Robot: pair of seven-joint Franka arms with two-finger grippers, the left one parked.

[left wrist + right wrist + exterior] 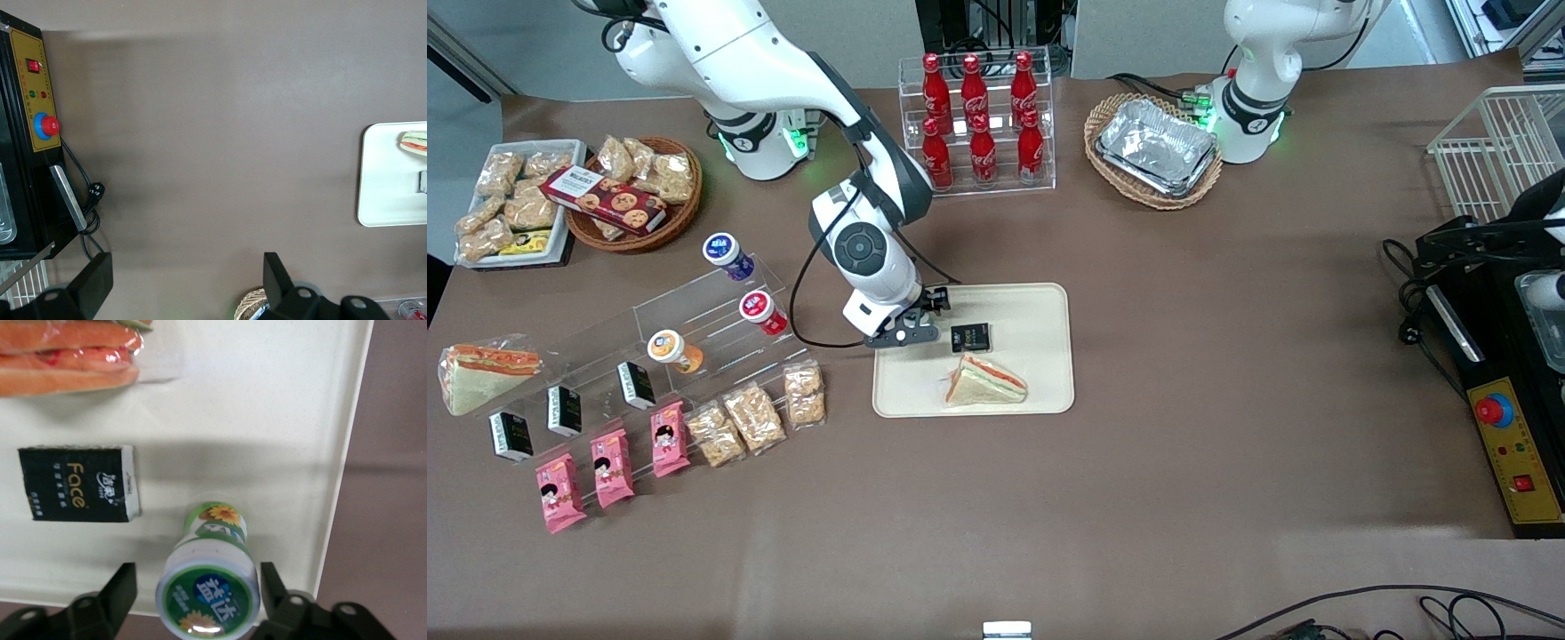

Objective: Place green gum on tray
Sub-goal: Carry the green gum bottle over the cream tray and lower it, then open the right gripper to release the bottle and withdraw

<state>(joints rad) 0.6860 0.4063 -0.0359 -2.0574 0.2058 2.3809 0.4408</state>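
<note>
The green gum [208, 580] is a small bottle with a white-rimmed green cap. It stands upright on the cream tray [267, 420] near the tray's rim. My right gripper [198, 587] is open, one finger on each side of the bottle, with a gap on both sides. In the front view the gripper [911, 322] hangs over the corner of the tray [1032, 311] toward the working arm's end, and the gum is hidden under it.
A black "Face" pack [970, 337] and a wrapped sandwich [985, 380] lie on the tray, nearer the front camera than the gripper. A clear stepped rack holds blue-capped [727, 253], red-capped [759, 310] and orange-capped [671, 348] bottles. Snack packs [751, 415] lie beside it.
</note>
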